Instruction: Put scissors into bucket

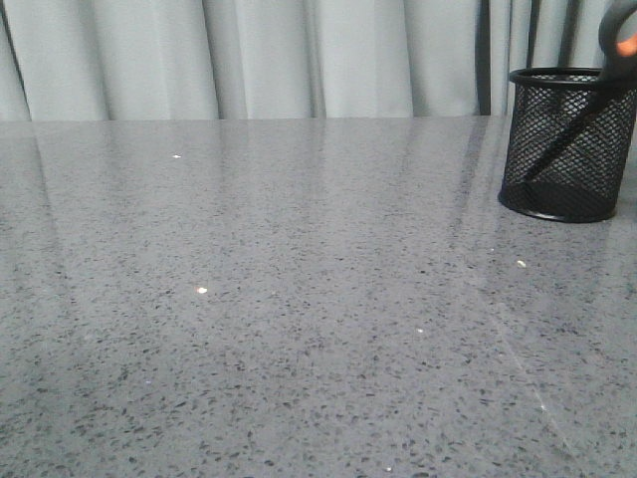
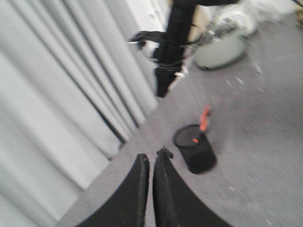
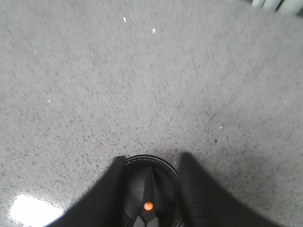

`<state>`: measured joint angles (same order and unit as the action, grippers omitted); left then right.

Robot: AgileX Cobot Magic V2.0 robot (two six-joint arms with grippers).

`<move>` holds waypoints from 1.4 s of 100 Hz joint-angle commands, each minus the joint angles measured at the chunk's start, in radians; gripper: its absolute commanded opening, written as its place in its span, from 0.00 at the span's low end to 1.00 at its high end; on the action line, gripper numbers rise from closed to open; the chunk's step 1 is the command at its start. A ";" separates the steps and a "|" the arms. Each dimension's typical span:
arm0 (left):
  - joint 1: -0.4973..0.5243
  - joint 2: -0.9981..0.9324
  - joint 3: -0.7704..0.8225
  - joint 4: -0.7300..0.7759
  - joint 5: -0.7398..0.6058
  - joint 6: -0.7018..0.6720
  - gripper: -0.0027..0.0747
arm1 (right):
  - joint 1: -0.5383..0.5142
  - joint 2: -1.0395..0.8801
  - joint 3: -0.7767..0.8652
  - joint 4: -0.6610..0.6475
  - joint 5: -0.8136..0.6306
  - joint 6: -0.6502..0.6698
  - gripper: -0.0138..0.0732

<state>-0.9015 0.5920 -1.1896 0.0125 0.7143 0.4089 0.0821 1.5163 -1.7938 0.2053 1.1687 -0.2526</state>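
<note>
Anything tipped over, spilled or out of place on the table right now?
Nothing stands out. The bucket stands upright on the table, with the scissors leaning inside it, handles up. No spills or damage show.

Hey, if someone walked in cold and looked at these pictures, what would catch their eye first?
The black mesh bucket at the table's far right edge, with the scissors standing in it, orange-lined handles poking above the rim. Next, the right gripper directly over the bucket, fingers spread either side of the scissors. The speckled grey table fills the rest, and the left gripper hangs nearly closed, holding nothing.
</note>
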 commanded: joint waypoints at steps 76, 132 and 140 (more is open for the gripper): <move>-0.008 -0.343 0.739 0.682 -0.387 -0.695 0.01 | -0.003 -1.252 1.156 0.099 -0.728 -0.197 0.11; -0.008 -0.343 0.744 0.667 -0.387 -0.695 0.01 | -0.003 -1.344 1.171 0.099 -0.736 -0.197 0.11; -0.008 -0.343 0.744 0.667 -0.387 -0.695 0.01 | -0.003 -1.344 1.171 0.099 -0.736 -0.197 0.11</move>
<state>-0.9015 0.2387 -0.4201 0.6727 0.3949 -0.2738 0.0821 0.1579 -0.6012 0.2921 0.5123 -0.4409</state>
